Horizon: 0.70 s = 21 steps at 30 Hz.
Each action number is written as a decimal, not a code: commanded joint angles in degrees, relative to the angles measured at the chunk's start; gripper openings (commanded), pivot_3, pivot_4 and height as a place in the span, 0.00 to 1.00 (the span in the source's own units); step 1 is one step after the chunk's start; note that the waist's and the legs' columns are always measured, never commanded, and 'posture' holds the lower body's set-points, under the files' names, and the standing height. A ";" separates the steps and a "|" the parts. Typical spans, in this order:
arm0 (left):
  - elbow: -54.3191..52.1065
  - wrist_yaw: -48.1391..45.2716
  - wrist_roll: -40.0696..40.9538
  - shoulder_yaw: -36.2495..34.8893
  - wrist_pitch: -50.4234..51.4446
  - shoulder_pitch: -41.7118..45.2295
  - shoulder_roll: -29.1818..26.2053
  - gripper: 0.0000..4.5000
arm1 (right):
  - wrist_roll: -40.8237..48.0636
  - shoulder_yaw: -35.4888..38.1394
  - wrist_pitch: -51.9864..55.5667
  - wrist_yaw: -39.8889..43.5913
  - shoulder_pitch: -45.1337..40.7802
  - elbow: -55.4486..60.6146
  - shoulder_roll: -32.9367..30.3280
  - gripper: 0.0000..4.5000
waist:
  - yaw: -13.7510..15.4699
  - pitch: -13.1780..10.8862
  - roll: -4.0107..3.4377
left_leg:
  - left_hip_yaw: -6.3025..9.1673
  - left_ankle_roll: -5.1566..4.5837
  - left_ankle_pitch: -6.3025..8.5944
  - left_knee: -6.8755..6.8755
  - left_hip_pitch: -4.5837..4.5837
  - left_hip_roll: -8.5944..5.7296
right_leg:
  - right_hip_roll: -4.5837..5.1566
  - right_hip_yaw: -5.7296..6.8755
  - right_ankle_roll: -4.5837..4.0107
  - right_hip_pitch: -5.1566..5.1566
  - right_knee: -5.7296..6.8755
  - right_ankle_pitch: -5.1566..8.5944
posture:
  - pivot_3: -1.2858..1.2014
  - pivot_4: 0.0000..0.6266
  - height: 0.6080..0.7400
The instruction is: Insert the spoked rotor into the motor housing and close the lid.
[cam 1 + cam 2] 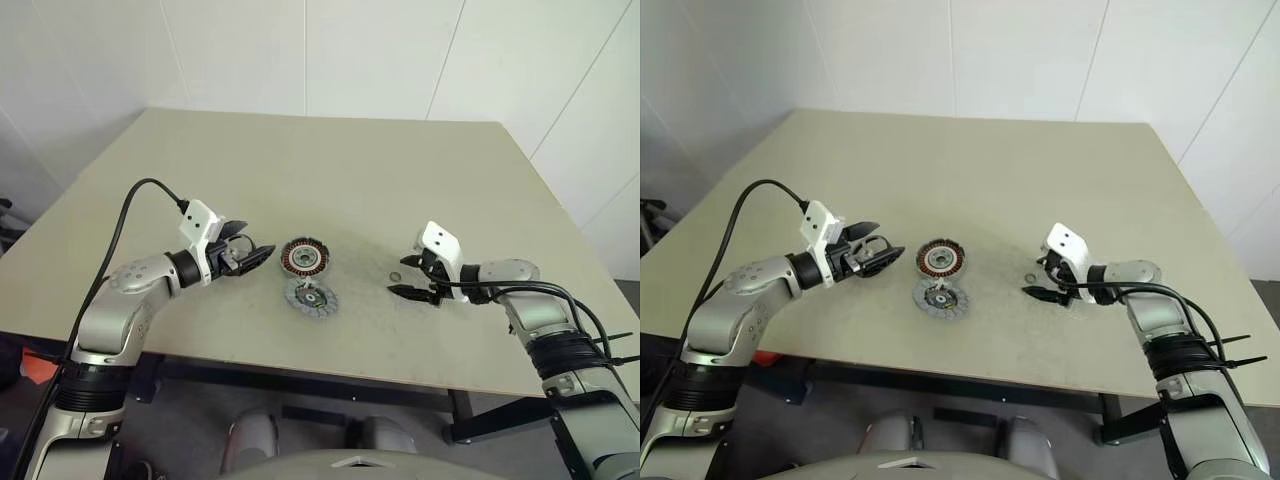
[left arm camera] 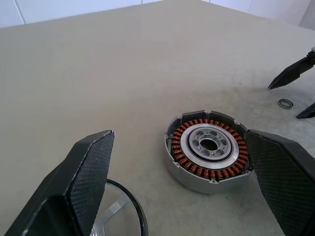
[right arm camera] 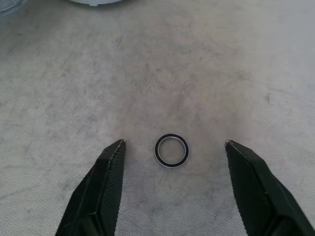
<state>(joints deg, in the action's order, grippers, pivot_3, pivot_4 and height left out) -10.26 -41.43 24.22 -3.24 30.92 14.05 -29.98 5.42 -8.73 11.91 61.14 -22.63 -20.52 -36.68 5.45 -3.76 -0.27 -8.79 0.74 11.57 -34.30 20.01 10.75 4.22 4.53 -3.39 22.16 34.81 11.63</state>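
The dark-rimmed spoked rotor is at the left gripper's fingers, and the grey lid lies flat on the beige table near its front edge. Just behind it, touching or nearly so, sits the round motor housing, thicker, with a dark outer rim, a ring of copper-brown windings and a pale bored centre; the left wrist view makes out its silver side wall and the single coils, which the head views do not. One rotor, one housing, one lid and one small dark-rimmed metal ring lie on the table. The ring lies well to the right of the other parts, and the right wrist view shows it between the fingers of the right gripper, spread and empty, just above the surface. The left gripper hovers left of the housing, jaws wide, holding nothing.
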 commanded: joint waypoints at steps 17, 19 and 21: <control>-1.86 1.09 -0.16 -1.16 -1.56 0.70 -0.40 1.00 | -1.03 0.27 1.50 -0.87 -2.13 0.84 0.08 0.13 | 0.01 0.00 0.00 | 0.00 -0.01 0.00 0.00 -0.02 -0.01 | 0.00 0.00 0.00 -0.04 -0.02 0.00 | 0.52 0.00 1.00; -1.85 1.09 -0.19 -1.12 -1.56 0.71 -0.39 1.00 | -1.27 0.25 1.33 -1.11 -2.31 1.09 0.10 0.13 | 0.01 0.00 0.00 | 0.00 -0.01 0.00 0.00 -0.02 -0.01 | 0.00 0.00 0.00 -0.05 -0.02 0.00 | 0.52 0.00 1.00; -1.69 1.07 -0.29 -1.03 -1.62 0.76 -0.36 1.00 | -1.26 0.58 1.21 -1.66 -3.07 1.51 0.45 0.13 | 0.00 0.00 0.00 | 0.01 -0.01 0.00 0.00 -0.02 -0.01 | 0.00 0.00 0.00 -0.04 -0.02 0.00 | 0.52 0.00 1.00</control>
<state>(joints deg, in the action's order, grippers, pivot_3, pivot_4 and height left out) -10.26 -40.69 23.85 -3.25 30.45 14.05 -29.98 4.30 -8.73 13.22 60.23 -23.86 -20.76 -36.24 5.45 -3.76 -0.27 -8.78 0.74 11.57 -34.31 19.99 10.75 4.22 4.54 -3.39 22.12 34.80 11.63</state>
